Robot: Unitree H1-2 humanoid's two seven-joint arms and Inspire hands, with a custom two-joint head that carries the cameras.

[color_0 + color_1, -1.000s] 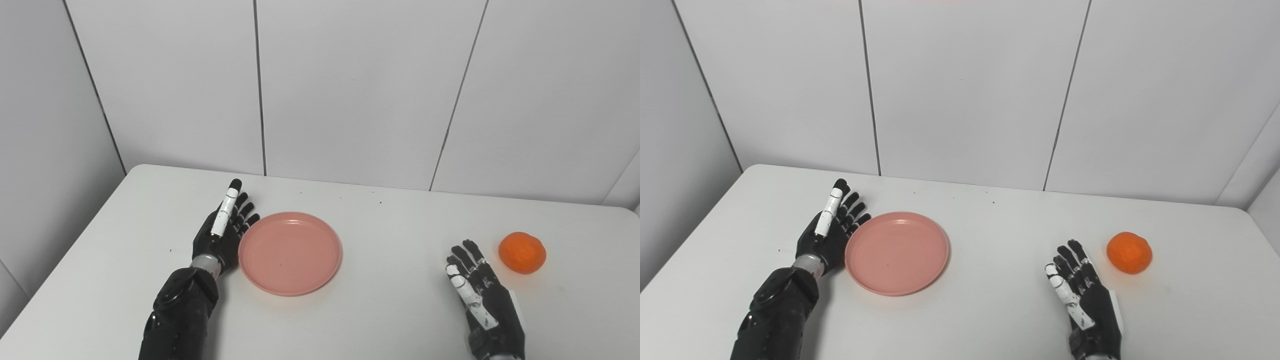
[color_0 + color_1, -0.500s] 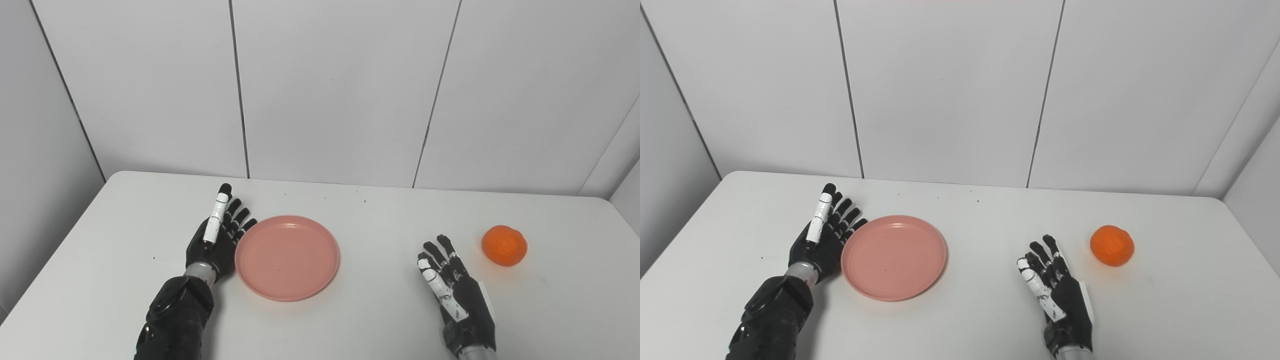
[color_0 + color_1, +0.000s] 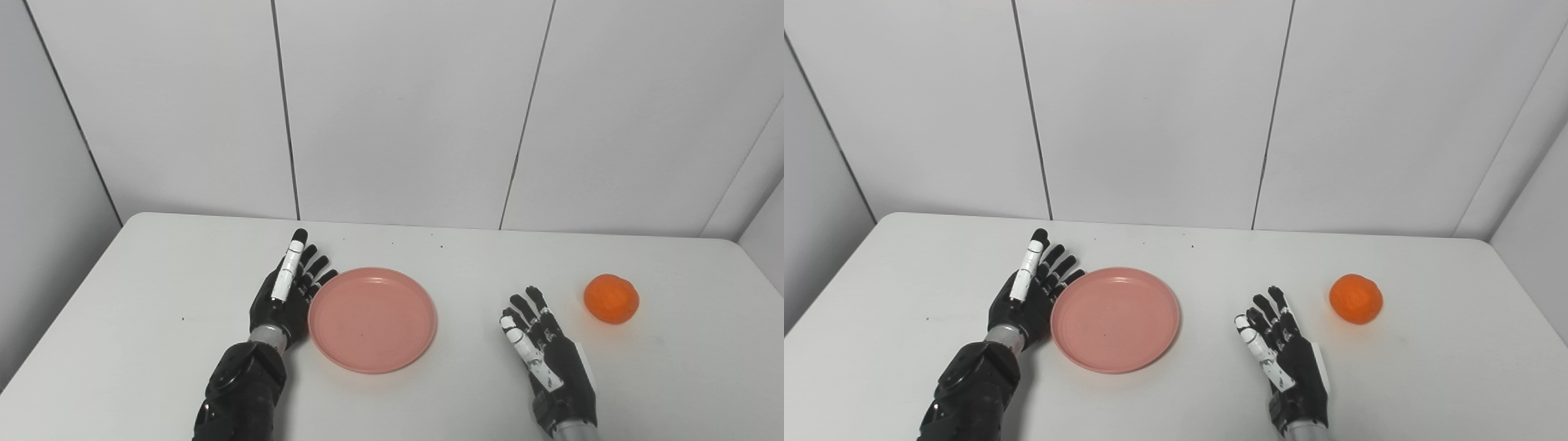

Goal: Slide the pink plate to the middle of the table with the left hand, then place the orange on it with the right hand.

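Observation:
A pink plate (image 3: 372, 318) lies flat on the white table (image 3: 153, 306), a little left of centre. My left hand (image 3: 288, 294) stands on edge with its fingers straight, pressed against the plate's left rim, and is open. An orange (image 3: 611, 298) rests on the table at the right, apart from everything. My right hand (image 3: 545, 355) lies near the front edge between plate and orange, fingers spread and open, a short gap from the orange. In the right eye view the same plate (image 3: 1115, 318) and orange (image 3: 1355, 298) show.
White panelled walls close the table at the back and on both sides. Bare table top (image 3: 471, 275) lies between the plate and my right hand. A few small dark specks mark the surface.
The camera has swung to the right. The left hand and the plate have shifted right together across the table. The right hand has hardly moved and the orange stays put.

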